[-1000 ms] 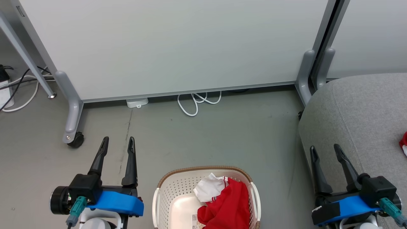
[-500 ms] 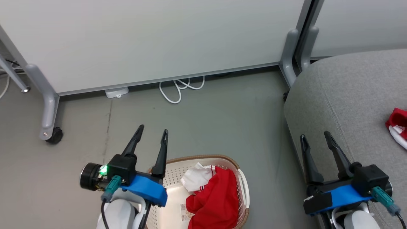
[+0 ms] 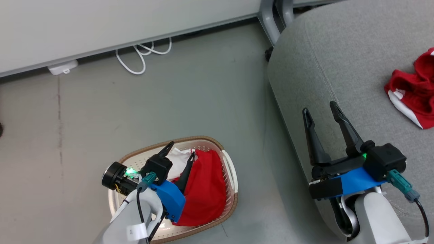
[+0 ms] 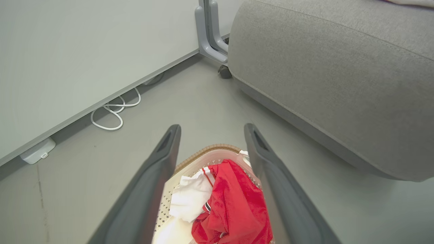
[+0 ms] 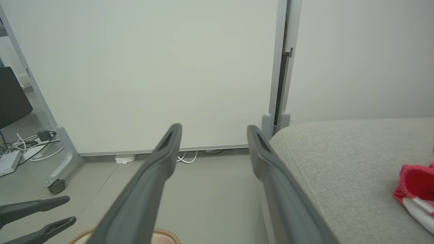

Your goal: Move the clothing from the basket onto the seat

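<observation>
Left end effector [image 3: 181, 149] has swung in over the basket [image 3: 190, 138], fingers apart above the red garment [image 3: 206, 183] left inside; other red garment [image 3: 412, 88] already on the seat [image 3: 339, 51], far right; right end effector [image 3: 319, 107] apart, empty; roughly half done.

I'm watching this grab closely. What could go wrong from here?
The open left gripper hangs over the basket near its rim; closing low could snag the perforated wall and drag the basket. The red garment lies bunched, so a shallow pinch might slip over the floor before the seat.
</observation>
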Robot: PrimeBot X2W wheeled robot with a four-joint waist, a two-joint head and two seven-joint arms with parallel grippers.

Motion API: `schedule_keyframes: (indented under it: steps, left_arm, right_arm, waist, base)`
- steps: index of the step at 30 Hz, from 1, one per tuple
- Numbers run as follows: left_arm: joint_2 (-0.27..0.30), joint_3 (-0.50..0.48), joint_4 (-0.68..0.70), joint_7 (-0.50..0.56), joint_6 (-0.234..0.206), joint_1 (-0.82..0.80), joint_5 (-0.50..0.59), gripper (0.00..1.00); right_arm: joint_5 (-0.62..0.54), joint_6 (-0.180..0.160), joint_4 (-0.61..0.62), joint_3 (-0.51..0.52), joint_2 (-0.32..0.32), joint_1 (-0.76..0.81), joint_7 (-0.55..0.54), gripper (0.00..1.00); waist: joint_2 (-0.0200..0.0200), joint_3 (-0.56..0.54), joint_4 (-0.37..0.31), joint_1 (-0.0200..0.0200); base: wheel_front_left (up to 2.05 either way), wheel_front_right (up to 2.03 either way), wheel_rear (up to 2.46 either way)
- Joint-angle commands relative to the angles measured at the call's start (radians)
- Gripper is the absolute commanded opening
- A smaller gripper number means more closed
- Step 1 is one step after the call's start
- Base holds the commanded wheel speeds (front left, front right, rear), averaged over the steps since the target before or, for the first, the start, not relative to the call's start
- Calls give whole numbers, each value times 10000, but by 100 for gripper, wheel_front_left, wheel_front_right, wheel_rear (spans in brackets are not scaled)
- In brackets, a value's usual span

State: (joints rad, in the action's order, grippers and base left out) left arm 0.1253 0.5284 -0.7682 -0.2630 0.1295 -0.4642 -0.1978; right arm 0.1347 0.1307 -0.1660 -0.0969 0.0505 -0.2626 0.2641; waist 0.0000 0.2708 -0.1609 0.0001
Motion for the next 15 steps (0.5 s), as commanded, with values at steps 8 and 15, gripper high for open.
schedule_keyframes:
  steps: [8,15]
  left_arm:
    - [316,1838,-2238,-26,15,-1541,-794,100]
    - [434,3291,-3726,200,15,-2765,-1547,100]
  right_arm:
    - [75,1,409,-264,-3,-871,6,100]
    - [225,1,771,-380,-5,-1383,6,100]
  waist:
    - [0,1950,-1139,-1]
    - [0,3312,-1471,-1]
  base:
    - [0,0,0]
    - [0,0,0]
